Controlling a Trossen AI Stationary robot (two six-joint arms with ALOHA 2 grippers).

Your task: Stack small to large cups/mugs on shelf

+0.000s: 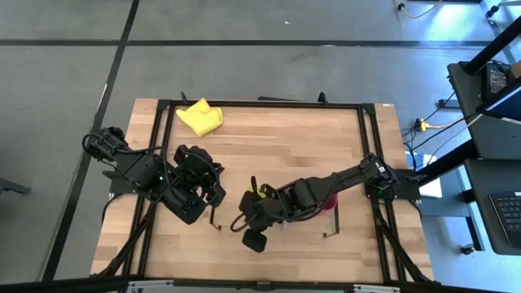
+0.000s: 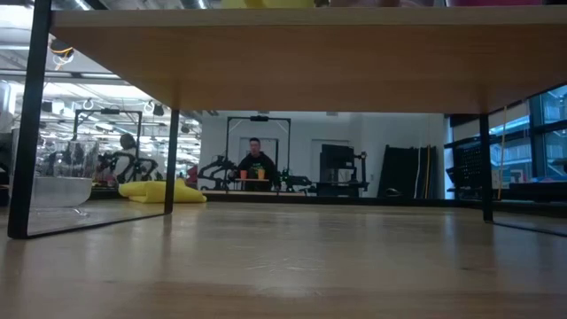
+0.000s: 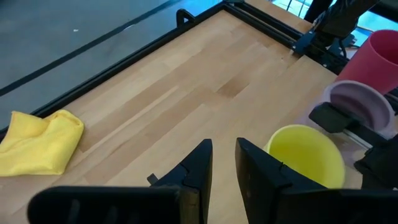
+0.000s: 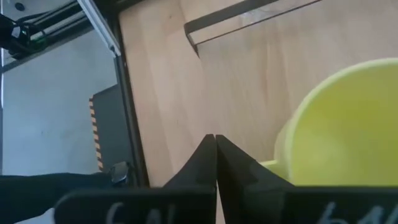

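High view: both arms are over the middle of the wooden table [image 1: 269, 134]. Left claw [image 1: 213, 194] sits left of centre; right claw [image 1: 248, 221] is just beside it, reaching in from the right.

Left claw: fingers [image 3: 198, 167] spread slightly, a narrow gap between them, nothing pinched. Just beside its right finger stands the yellow-green mug [image 3: 306, 154], mouth up, not touched by the left claw. Past that mug comes the purple mug [image 3: 362, 104], and behind that the red cup [image 3: 380, 55]. Well off to the other side of this claw lies a yellow cloth [image 3: 40, 142], near the table's far edge.

Right claw [image 4: 215, 144]: fingers pressed together, tips meeting with no gap. The yellow-green mug [image 4: 345, 127] is right beside it. The closed fingers do not pinch the handle.

Low view: the shelf board [image 2: 292, 58] spans overhead on thin black legs, with slivers of yellow and red showing at its top edge. A small clear glass [image 2: 60, 191] stands on the table beside the left leg. A person [image 2: 256, 162] sits far back in the room.
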